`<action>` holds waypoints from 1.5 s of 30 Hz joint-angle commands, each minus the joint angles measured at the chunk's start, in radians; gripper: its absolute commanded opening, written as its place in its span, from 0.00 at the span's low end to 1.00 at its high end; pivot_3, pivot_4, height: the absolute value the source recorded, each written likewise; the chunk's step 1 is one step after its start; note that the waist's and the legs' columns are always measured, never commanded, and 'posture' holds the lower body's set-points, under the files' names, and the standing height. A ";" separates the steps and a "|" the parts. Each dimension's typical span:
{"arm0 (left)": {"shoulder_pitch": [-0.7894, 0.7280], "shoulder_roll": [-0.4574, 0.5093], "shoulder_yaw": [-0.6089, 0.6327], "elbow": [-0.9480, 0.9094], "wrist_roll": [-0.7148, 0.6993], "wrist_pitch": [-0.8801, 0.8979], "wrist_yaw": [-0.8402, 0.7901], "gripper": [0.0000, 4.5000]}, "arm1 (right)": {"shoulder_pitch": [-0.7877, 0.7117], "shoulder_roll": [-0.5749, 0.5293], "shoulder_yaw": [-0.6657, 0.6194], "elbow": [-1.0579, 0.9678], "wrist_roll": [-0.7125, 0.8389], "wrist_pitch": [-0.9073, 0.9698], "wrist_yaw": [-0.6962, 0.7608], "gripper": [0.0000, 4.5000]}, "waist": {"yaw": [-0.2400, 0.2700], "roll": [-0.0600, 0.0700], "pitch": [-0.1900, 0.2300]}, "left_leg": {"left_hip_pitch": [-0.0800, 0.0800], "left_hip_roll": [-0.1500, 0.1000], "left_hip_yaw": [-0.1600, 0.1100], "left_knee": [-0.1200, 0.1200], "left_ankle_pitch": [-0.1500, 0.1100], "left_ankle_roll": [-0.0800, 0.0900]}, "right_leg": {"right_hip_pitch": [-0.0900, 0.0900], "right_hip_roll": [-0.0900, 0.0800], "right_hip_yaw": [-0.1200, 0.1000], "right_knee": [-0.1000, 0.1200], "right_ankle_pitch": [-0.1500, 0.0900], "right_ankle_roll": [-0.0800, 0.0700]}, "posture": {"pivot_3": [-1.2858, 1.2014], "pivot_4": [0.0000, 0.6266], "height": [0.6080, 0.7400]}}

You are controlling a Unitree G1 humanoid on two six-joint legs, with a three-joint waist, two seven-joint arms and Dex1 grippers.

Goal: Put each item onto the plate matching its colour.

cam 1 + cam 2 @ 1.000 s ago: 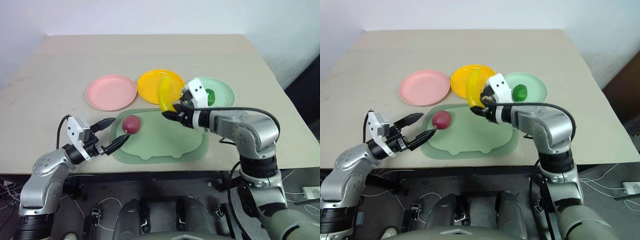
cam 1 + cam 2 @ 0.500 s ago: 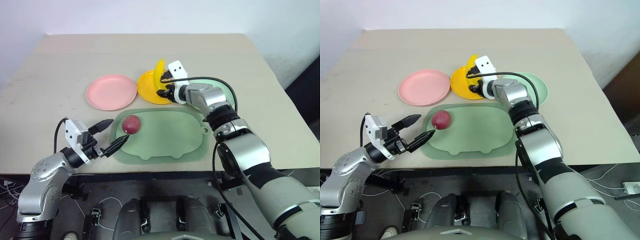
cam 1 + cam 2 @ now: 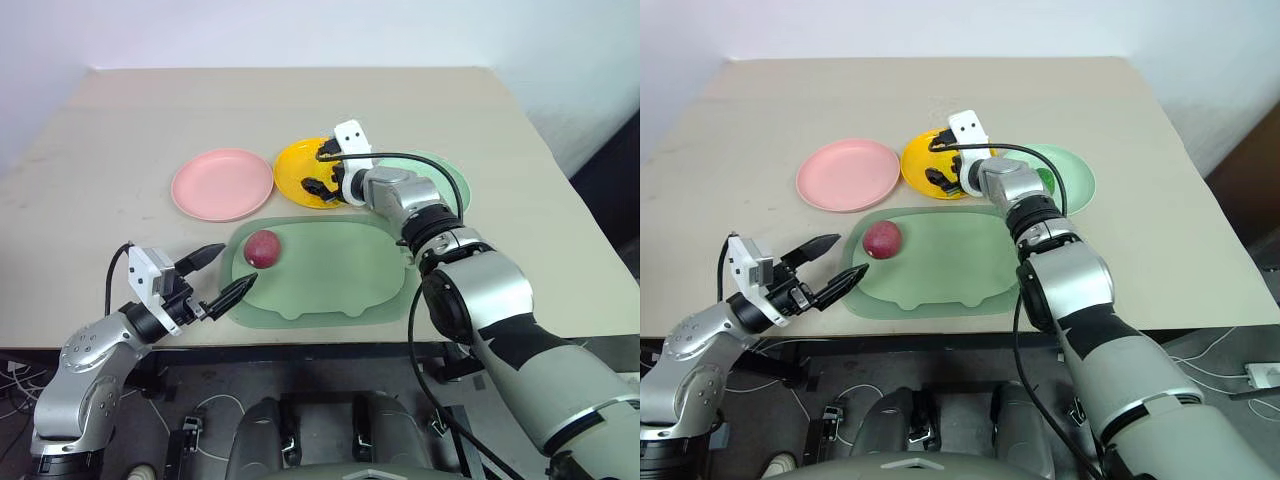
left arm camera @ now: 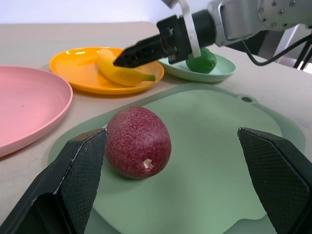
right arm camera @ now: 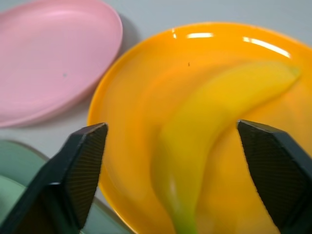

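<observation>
My right gripper (image 5: 170, 141) is spread open over the yellow plate (image 3: 290, 165), nothing held; banana (image 4: 119, 70) lies flat on that plate between the fingers, done I'd say. Green fruit (image 4: 201, 61) sits on the mint plate (image 3: 1075, 180), also sorted. Left to do: the dark red plum (image 3: 262, 248), lying on the pale green tray (image 3: 340, 275), near its left end.

Key relation: my left gripper (image 3: 218, 274) is open and empty, pointing at the plum from the tray's near-left corner, tips just short of it, apart, not touching. In the left wrist view the plum sits off toward one finger (image 4: 80, 168), not centred in the gap, so I'd shift sideways before closing. Plum is roundish, long axis lying roughly across my approach, so either way of pinching should work; smooth skin may slip. Left arm clearly nearer than right.

Pink plate (image 3: 222, 183) is empty, beyond the plum and a bit left, near, just past the tray edge.

Beige table (image 3: 120, 120), otherwise bare, pale wall behind
</observation>
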 commanded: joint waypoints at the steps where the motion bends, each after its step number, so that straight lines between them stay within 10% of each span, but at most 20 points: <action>1: 0.000 -0.005 0.018 -0.038 -0.008 -0.024 0.005 1.00 | 0.006 -0.024 -0.040 -0.134 0.031 -0.038 0.087 0.96 | 0.000 0.000 0.000 | 0.000 0.000 0.000 0.000 0.000 0.000 | 0.000 0.000 0.000 0.000 0.000 0.000 | 0.52 0.24 0.66; 16: -0.097 -0.071 -0.056 0.006 0.071 -0.047 0.091 1.00 | 0.785 -0.113 -0.023 -1.474 0.272 0.233 0.170 0.96 | 0.002 0.000 0.000 | 0.002 0.000 -0.003 0.000 0.000 -0.001 | 0.002 0.000 0.000 0.000 0.000 0.000 | 0.52 0.24 0.66; 26: -0.181 -0.118 -0.104 0.005 0.082 0.005 0.165 1.00 | 1.045 -0.274 0.044 -1.632 0.291 0.261 0.242 0.96 | 0.024 -0.001 -0.001 | 0.002 0.000 -0.005 0.001 0.000 0.001 | 0.004 -0.001 -0.001 -0.002 0.000 0.000 | 0.52 0.24 0.66; 45: -0.290 -0.153 -0.182 0.188 0.200 0.050 0.236 1.00 | 1.058 -0.286 0.011 -1.583 0.299 0.241 0.191 0.96 | 0.034 -0.001 -0.001 | 0.003 -0.001 -0.006 0.002 0.000 0.001 | 0.006 -0.001 -0.002 -0.002 0.000 0.000 | 0.52 0.24 0.66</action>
